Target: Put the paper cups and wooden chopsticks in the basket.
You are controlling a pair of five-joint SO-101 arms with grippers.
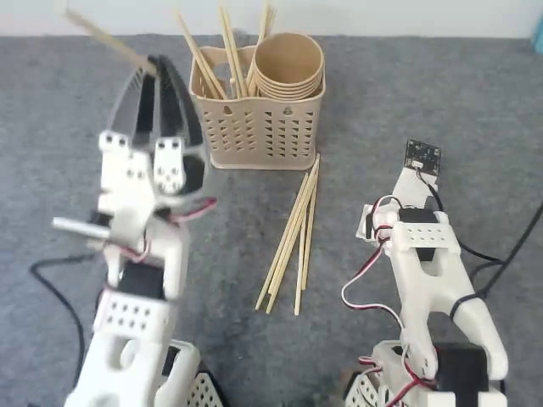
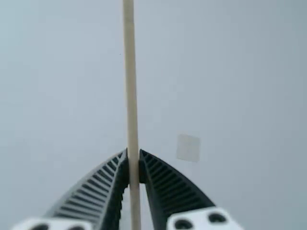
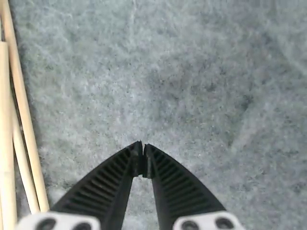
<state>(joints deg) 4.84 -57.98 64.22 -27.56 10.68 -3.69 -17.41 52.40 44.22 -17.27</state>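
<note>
A beige slotted basket (image 1: 259, 127) stands at the back of the grey mat, holding a stack of paper cups (image 1: 288, 64) and several upright wooden chopsticks (image 1: 229, 47). More chopsticks (image 1: 293, 233) lie in a loose bundle on the mat in front of it. My left gripper (image 1: 159, 64) is raised just left of the basket, shut on a single chopstick (image 2: 128, 86) that sticks out up and to the left (image 1: 102, 34). My right gripper (image 3: 143, 152) is shut with nothing in it, low over bare mat, right of the lying chopsticks (image 3: 14, 120).
The grey felt mat (image 1: 424, 93) covers the table. The right arm (image 1: 424, 246) stands folded at the lower right with cables trailing beside it. Open mat lies right of the basket.
</note>
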